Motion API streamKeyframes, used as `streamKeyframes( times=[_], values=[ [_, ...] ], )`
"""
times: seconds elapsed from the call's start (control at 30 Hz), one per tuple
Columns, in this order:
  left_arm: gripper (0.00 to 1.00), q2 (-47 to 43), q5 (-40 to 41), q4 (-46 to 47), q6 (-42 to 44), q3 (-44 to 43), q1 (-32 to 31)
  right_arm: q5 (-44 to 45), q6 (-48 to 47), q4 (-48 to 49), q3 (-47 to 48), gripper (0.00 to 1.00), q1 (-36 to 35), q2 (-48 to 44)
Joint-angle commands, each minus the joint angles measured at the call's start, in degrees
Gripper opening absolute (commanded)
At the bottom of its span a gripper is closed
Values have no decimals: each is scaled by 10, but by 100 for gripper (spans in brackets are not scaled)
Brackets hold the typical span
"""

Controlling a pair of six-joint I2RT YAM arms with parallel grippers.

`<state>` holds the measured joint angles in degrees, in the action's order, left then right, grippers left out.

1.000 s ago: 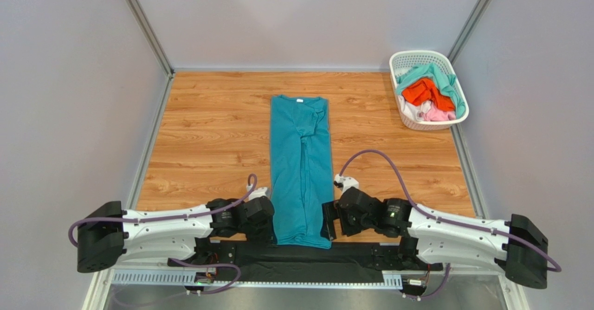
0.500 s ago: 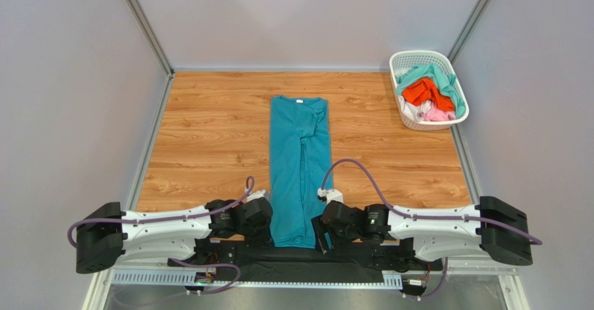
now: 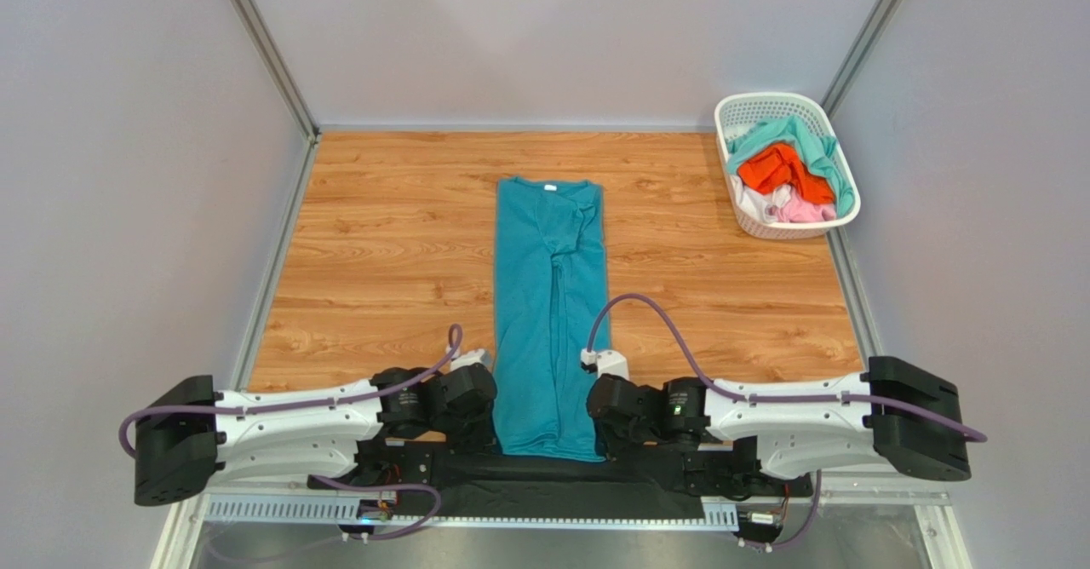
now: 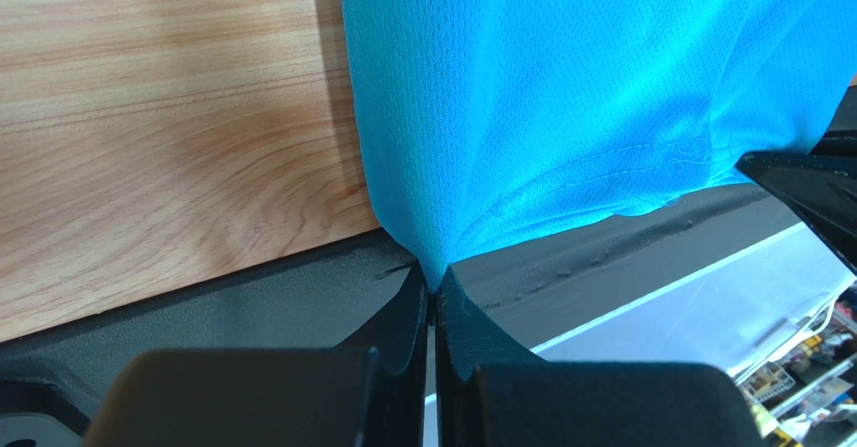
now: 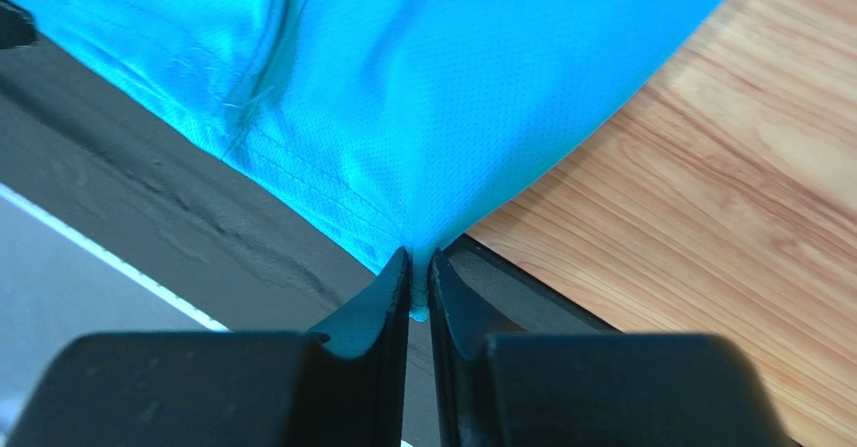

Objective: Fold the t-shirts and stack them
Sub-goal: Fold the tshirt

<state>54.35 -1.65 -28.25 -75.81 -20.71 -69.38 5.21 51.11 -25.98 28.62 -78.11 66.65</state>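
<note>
Teal t-shirt (image 3: 550,301) (just one, folded lengthwise), two near corners clamped in left and right jaws.

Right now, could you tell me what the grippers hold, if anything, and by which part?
The teal t-shirt, at its near hem: the left gripper pinches its left corner, the right gripper its right corner.
</note>
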Motion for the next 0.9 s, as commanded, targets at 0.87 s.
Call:
streamKeyframes(
  times=[0.87],
  values=[
    [0, -10, 144, -115, 148, -220, 90, 224, -147, -102, 186, 3, 80, -57]
  ],
)
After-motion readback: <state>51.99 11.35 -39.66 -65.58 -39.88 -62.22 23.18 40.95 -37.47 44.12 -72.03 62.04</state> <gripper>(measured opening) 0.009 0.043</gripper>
